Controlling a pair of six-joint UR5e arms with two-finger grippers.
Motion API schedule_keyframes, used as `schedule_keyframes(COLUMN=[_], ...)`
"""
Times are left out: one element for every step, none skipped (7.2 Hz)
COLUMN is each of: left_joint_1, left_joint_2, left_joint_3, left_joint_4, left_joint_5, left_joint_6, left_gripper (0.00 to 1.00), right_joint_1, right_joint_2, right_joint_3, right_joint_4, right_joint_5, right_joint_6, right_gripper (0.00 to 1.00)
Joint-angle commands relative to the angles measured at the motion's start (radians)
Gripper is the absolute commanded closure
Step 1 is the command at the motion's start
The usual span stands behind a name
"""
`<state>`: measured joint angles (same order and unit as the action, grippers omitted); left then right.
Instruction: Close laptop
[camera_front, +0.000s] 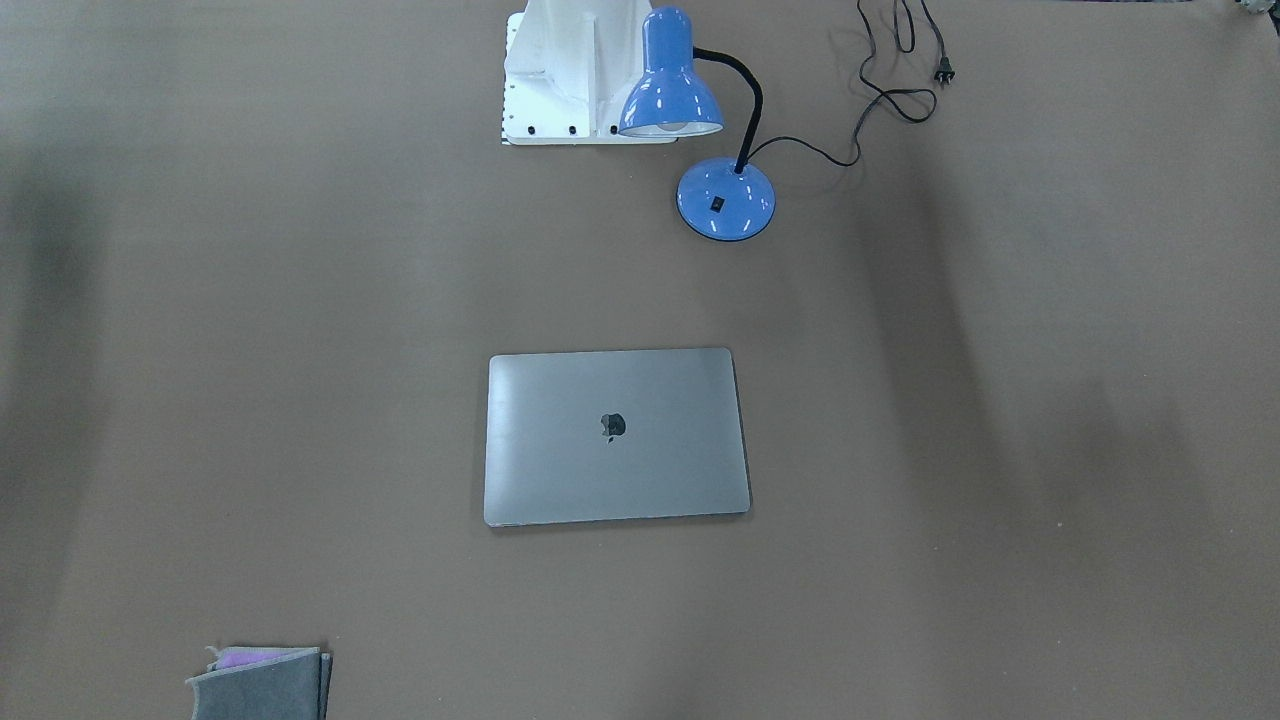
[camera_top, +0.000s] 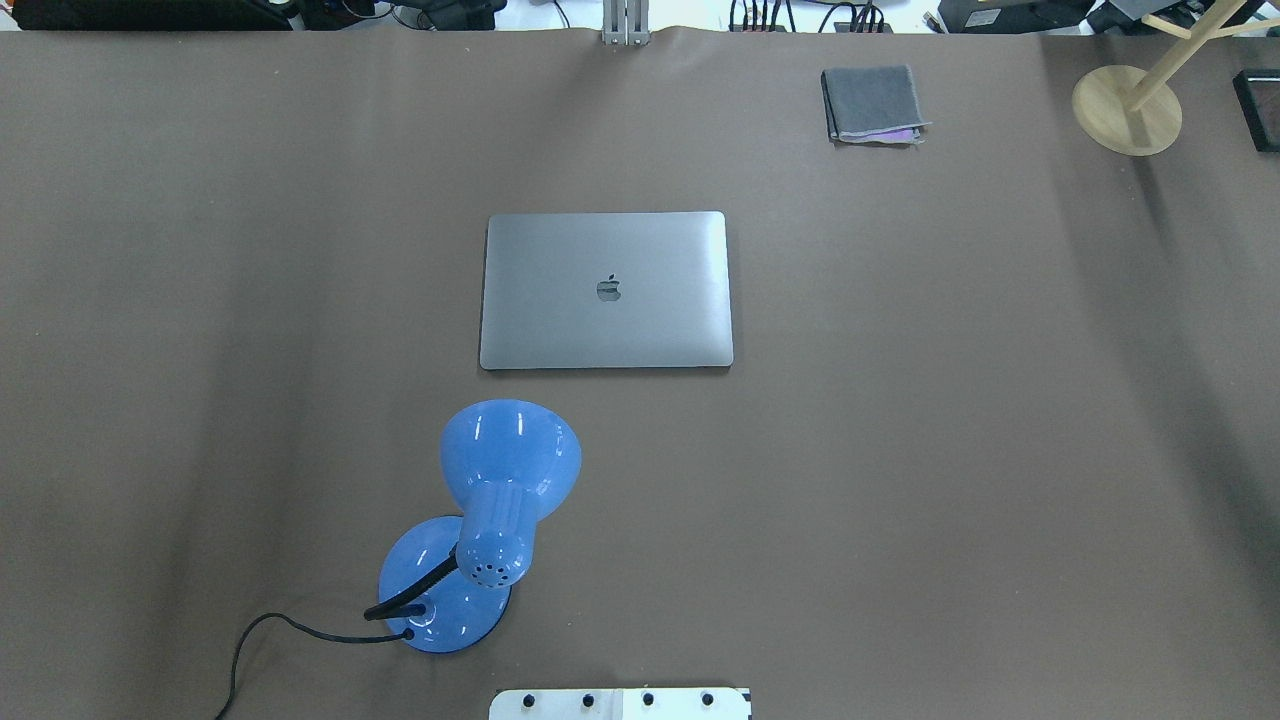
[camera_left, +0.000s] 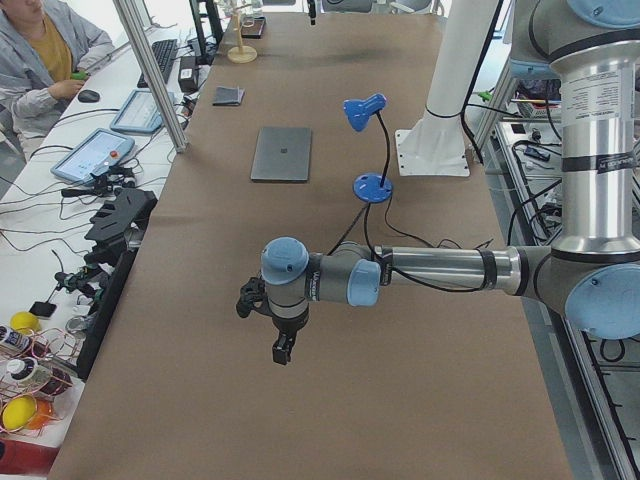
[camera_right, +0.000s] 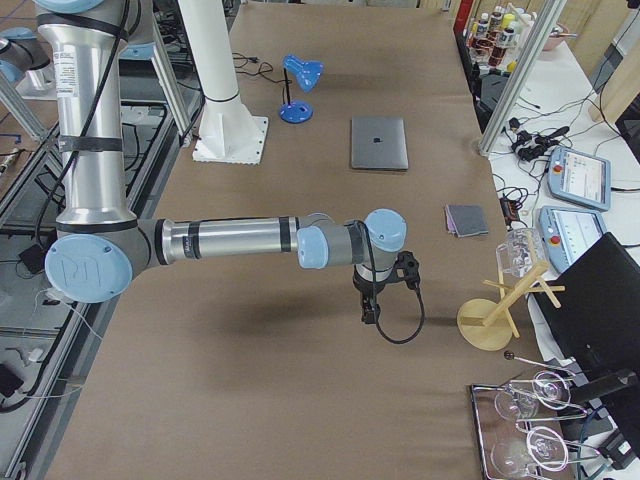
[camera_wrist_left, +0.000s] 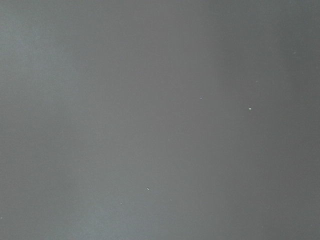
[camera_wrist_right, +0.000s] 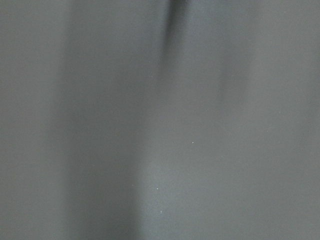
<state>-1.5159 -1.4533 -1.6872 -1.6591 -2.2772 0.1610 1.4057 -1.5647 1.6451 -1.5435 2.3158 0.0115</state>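
The space-grey laptop (camera_top: 605, 290) lies flat at the table's middle with its lid down and the apple logo up; it also shows in the front-facing view (camera_front: 615, 436) and in both side views (camera_left: 281, 153) (camera_right: 379, 142). My left gripper (camera_left: 281, 350) hangs above the table's left end, far from the laptop, and I cannot tell whether it is open or shut. My right gripper (camera_right: 369, 314) hangs above the table's right end, also far from the laptop, and I cannot tell its state. Both wrist views show only bare brown table.
A blue desk lamp (camera_top: 480, 520) with a black cord stands between the robot's base and the laptop. A small grey fabric pouch (camera_top: 872, 103) lies at the far right. A wooden stand (camera_top: 1128, 105) is at the far right corner. Operators' gear lines the far edge.
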Motion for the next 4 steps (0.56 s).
schedule_keyframes(left_joint_1=[-0.001, -0.001, 0.0, 0.0], left_joint_2=[0.001, 0.002, 0.002, 0.002], left_joint_3=[-0.02, -0.029, -0.026, -0.022], left_joint_4=[0.002, 0.002, 0.002, 0.002], left_joint_5=[-0.002, -0.002, -0.002, -0.002], left_joint_6=[0.0, 0.0, 0.0, 0.0], left_gripper=[0.02, 0.02, 0.02, 0.02], right_joint_1=[-0.001, 0.002, 0.002, 0.007], right_joint_2=[0.005, 0.002, 0.0, 0.005], right_joint_3=[0.001, -0.001, -0.001, -0.001], right_joint_4=[-0.006, -0.006, -0.006, -0.006], right_joint_5=[-0.003, -0.003, -0.004, -0.001], right_joint_6=[-0.007, -0.007, -0.007, -0.007], right_gripper=[0.0, 0.0, 0.0, 0.0])
